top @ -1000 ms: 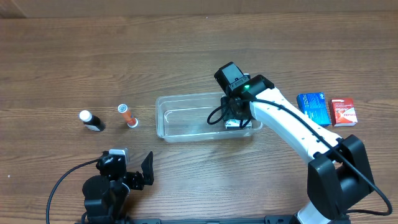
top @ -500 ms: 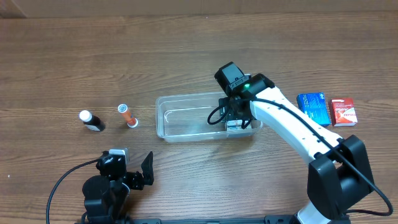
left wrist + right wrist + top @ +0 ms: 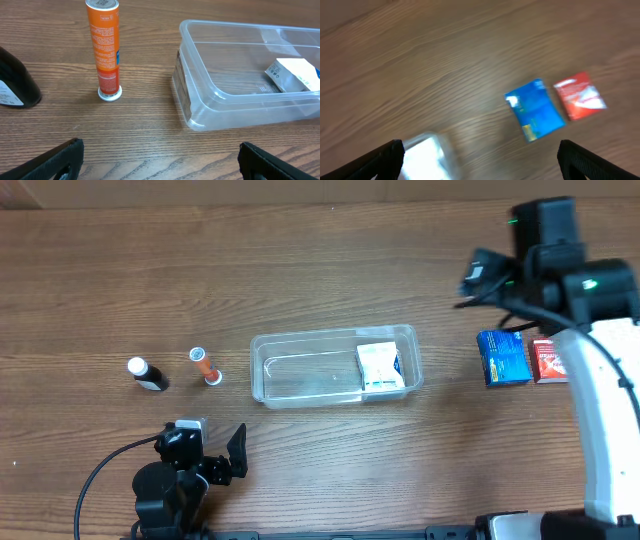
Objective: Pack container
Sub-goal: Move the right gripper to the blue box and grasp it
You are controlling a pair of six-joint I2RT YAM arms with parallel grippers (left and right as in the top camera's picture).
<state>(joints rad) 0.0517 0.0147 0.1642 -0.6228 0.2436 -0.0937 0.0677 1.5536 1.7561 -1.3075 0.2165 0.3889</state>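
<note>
The clear container (image 3: 256, 370) lies mid-table with a white box (image 3: 380, 366) flat in its right end. In the left wrist view the container (image 3: 200, 107) is ahead to the right, and the white box (image 3: 295, 75) shows through its wall. My right gripper (image 3: 486, 274) hangs open and empty, high above the table, right of the container and behind the blue box (image 3: 503, 356). Its wrist view is blurred; the right gripper (image 3: 480, 160) holds nothing. My left gripper (image 3: 235, 455) rests open near the front edge, and the left gripper (image 3: 160, 160) is empty over bare wood.
A red box (image 3: 551, 361) lies beside the blue box at the right; both appear as a blue box (image 3: 536, 116) and a red box (image 3: 579, 96). An orange tube (image 3: 204, 366) and a black bottle (image 3: 147, 374) stand left of the container.
My right gripper opened inside the container, left the white box there, then rose and swung away to the right. The left arm has not moved.
</note>
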